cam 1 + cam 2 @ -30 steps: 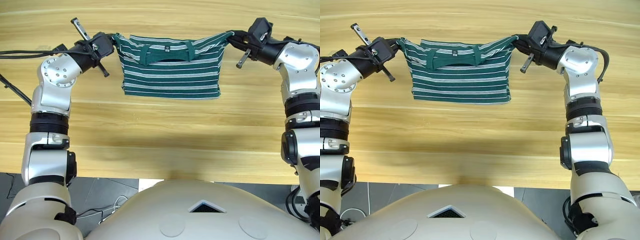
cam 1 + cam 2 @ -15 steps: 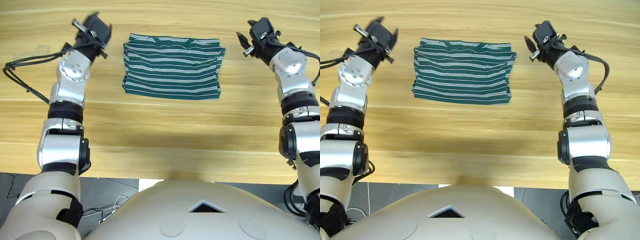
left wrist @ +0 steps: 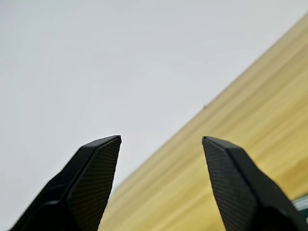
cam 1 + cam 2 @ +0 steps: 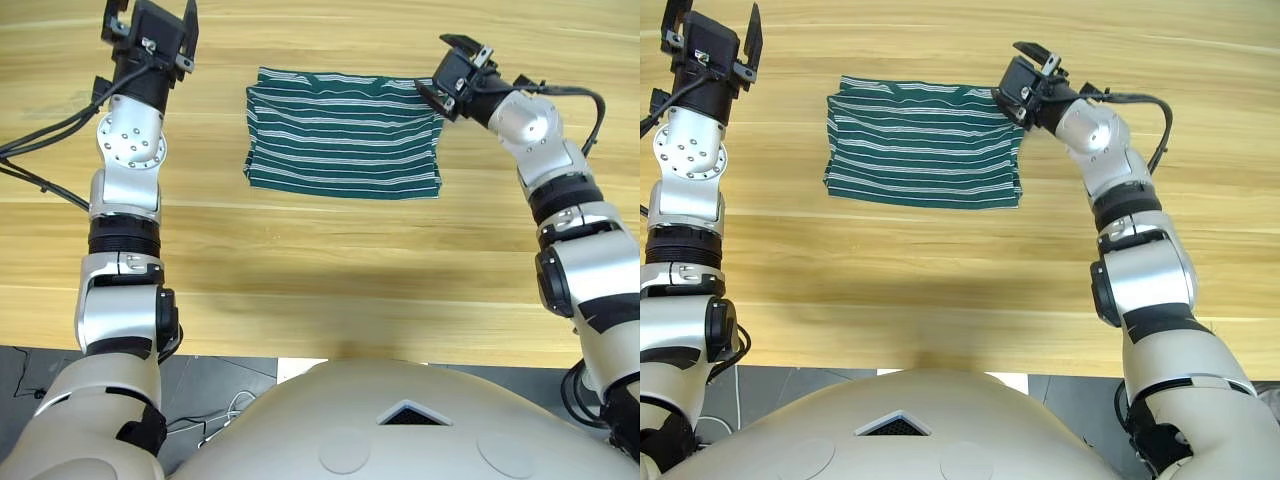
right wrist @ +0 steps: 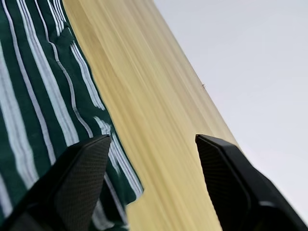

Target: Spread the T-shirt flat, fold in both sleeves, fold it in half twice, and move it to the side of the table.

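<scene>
A green T-shirt with white stripes lies folded into a rectangle on the far middle of the wooden table. My right gripper hovers open just above the shirt's far right corner, and that corner's striped cloth lies beneath its fingers. My left gripper is raised well to the left of the shirt, open and empty, with wide-spread fingers over the table's far edge.
Black cables trail from the left arm across the table's left side. The near half of the table is bare wood. A pale background lies beyond the far edge.
Both grippers let go of the shirt, which dropped into a flat folded rectangle. The right gripper then swung inward to the shirt's far right corner; the left gripper rose farther away.
</scene>
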Action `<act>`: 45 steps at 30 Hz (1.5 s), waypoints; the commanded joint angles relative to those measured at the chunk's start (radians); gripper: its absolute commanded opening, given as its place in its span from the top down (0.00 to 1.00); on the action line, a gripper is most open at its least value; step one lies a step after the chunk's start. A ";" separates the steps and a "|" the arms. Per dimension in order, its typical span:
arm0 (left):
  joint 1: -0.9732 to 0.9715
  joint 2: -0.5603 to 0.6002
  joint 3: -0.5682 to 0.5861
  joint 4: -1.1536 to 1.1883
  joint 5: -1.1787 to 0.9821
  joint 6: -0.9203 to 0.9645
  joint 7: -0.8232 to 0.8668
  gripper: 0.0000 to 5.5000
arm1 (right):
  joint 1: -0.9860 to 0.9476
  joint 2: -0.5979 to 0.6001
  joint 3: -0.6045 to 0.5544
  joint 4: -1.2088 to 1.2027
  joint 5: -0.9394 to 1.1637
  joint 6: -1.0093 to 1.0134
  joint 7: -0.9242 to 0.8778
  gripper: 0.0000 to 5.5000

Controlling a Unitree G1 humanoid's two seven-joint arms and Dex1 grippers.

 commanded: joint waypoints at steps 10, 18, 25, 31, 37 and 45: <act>0.097 -0.013 -0.058 -0.284 0.064 0.134 -0.081 0.43 | -0.080 0.046 0.284 0.240 -0.306 0.210 0.098 0.41; 0.156 -0.009 -0.055 -0.343 0.084 0.153 -0.087 0.43 | -0.056 -0.089 0.332 0.251 -0.355 0.268 0.010 0.41; 0.205 -0.012 -0.066 -0.397 0.143 0.143 -0.056 0.43 | 0.113 -0.281 0.438 -0.083 -0.401 0.006 0.151 0.41; 0.229 -0.026 -0.078 -0.413 0.156 0.140 -0.055 0.43 | 0.496 -0.489 0.450 -1.028 -0.139 0.050 0.450 0.41; 0.240 -0.021 -0.079 -0.430 0.157 0.129 -0.062 0.43 | 0.601 -0.503 0.418 -1.271 -0.120 0.127 0.512 0.41; 0.247 -0.028 -0.095 -0.435 0.183 0.120 -0.057 0.43 | 0.660 -0.486 0.374 -1.308 -0.132 0.148 0.539 0.41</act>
